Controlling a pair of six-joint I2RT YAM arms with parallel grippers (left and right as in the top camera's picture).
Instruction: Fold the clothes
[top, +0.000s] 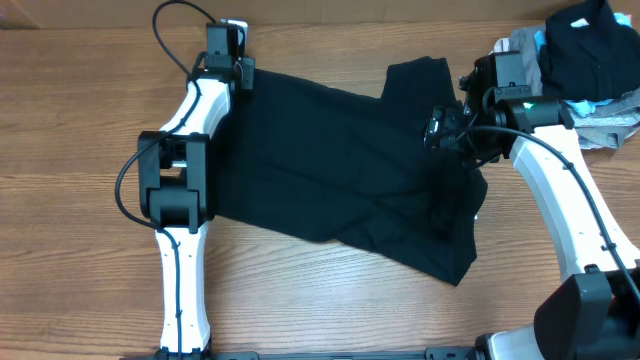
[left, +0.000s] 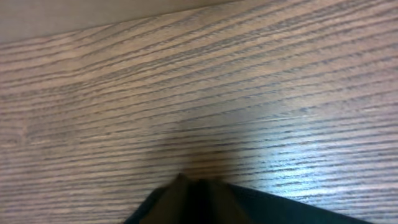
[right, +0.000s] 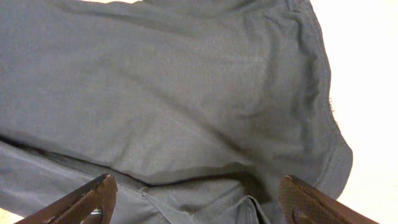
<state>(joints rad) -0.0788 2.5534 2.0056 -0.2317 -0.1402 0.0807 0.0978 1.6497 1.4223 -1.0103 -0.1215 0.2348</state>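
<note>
The clothes are one black T-shirt (top: 330, 170) lying spread and rumpled across the wooden table (top: 80, 120). My left gripper (top: 242, 76) is at the shirt's far left corner. In the left wrist view its fingers (left: 214, 199) stand pressed together on the black fabric edge (left: 298, 210). My right gripper (top: 440, 128) hovers over the shirt's right part, near a folded-over flap. In the right wrist view it (right: 199, 204) is wide open, with wrinkled fabric and a hemmed edge (right: 174, 93) lying between its fingers (right: 87, 200).
A pile of other garments (top: 590, 55), dark on top with grey and light blue beneath, sits at the far right corner beside my right arm. The table's far edge (left: 93, 25) lies just beyond my left gripper.
</note>
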